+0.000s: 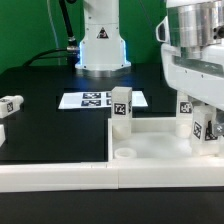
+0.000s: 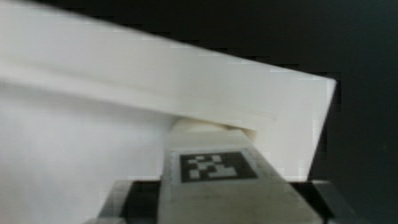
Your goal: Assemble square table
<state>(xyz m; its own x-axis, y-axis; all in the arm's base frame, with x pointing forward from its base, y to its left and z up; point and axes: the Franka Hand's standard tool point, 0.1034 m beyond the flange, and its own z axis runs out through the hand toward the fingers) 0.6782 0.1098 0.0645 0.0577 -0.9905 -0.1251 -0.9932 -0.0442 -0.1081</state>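
Wrist view: the tool (image 2: 214, 200) is clamped narrowly on a short white tagged plastic leg (image 2: 214, 162), whose end is at a corner of the top.
On the black surface (image 1: 40, 85) lies the large white plastic square tray-like top (image 1: 155, 150). The leg looks light, stiff and smooth, and is best gripped on its flat sides and kept upright.

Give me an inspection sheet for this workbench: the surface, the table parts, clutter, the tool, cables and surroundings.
Surface: black tabletop, with the marker board flat on it.
Job's things: square table top, with its near corner socket empty; upright leg at a far corner; lying leg apart, at the exterior view's left; held leg at a corner of the top.
Clutter: long white bar in front of the top.
Grippers: tool shut on the held leg.
Cables: dark cables beside the arm base.
Surroundings: green backdrop.
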